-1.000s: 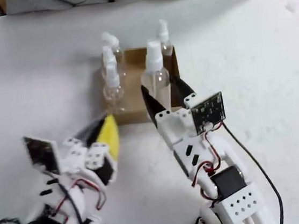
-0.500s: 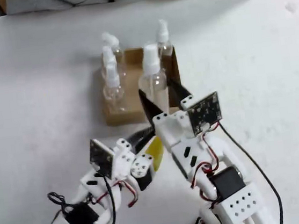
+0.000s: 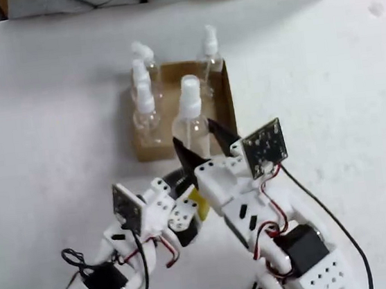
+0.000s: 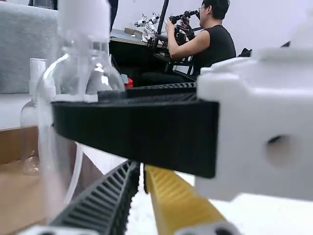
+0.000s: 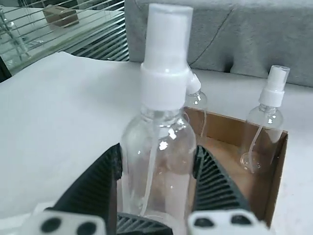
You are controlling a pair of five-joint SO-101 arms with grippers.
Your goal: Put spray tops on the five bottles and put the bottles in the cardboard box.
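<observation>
The left gripper (image 3: 188, 185) has swung in from the side and now sits just beside the right gripper (image 3: 195, 136), its ribbed black and yellow fingers closed together on nothing. The right gripper has drawn the clear, round-shouldered plastic bottle (image 3: 189, 124) back toward itself. Its ribbed black jaws clamp the smooth body over the near part of the shallow brown cardboard box (image 3: 229, 105). The bottle's white cylindrical spray top (image 3: 189, 89) is on, so this is probably the last placement. Four other capped bottles (image 3: 146, 115) stand beyond.
</observation>
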